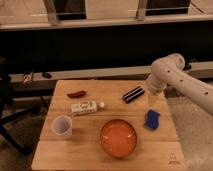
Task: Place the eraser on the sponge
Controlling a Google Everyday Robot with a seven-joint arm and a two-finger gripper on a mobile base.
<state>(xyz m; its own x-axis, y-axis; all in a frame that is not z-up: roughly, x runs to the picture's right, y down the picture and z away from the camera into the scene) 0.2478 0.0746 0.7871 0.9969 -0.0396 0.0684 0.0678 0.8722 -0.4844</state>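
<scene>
The eraser (133, 94), a black bar with white stripes, lies on the wooden table (75, 155) right of centre, towards the back. In front of it and to its right rests the blue sponge (152, 119). My white arm reaches in from the right and bends down over the table's right side. The gripper (152, 100) hangs just right of the eraser and above the sponge, holding nothing that I can make out.
A round orange bowl (118, 138) sits front centre, close to the sponge's left. A white cup (61, 126), a white labelled tube (86, 107) and a red chili pepper (76, 93) occupy the left half. A dark chair base (10, 120) stands left of the table.
</scene>
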